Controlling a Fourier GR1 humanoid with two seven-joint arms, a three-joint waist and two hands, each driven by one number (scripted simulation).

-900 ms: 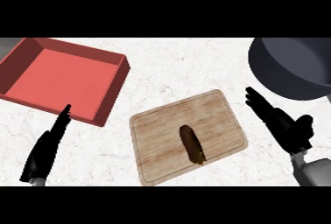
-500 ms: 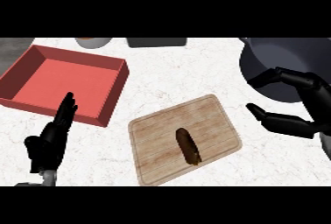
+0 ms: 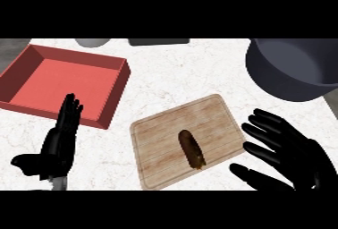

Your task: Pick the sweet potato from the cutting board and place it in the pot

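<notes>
Sweet potato [image 3: 191, 150] lying lengthwise on the cutting board [image 3: 158, 134], near the board's middle, dark brown, long axis running away from the viewer with a slight lean to the right at the near end. Untouched by either hand.

Right hand [image 3: 297, 154] just beside the board's right edge, fingers spread and straight, thumb low and pointing left toward the board. Open, holding nothing. Apart from the potato, with bare board between.

Left hand [image 3: 58, 143] at lower left above the counter [image 3: 178, 71], fingers straight and pointing up, nothing in it.

Pot [image 3: 293, 67] at upper right, dark grey, mouth facing up, nothing visible inside. Well apart from the board, beyond the right hand.

Red tray [image 3: 112, 96] at upper left, close to the board's top-left corner. Grey objects at the top edge, cut off, not identifiable.

Progress, judged: nothing done yet. Potato not gripped, not lifted. Remaining: close right hand round the potato, lift it off the board, carry it up and right over the pot rim, release inside.
</notes>
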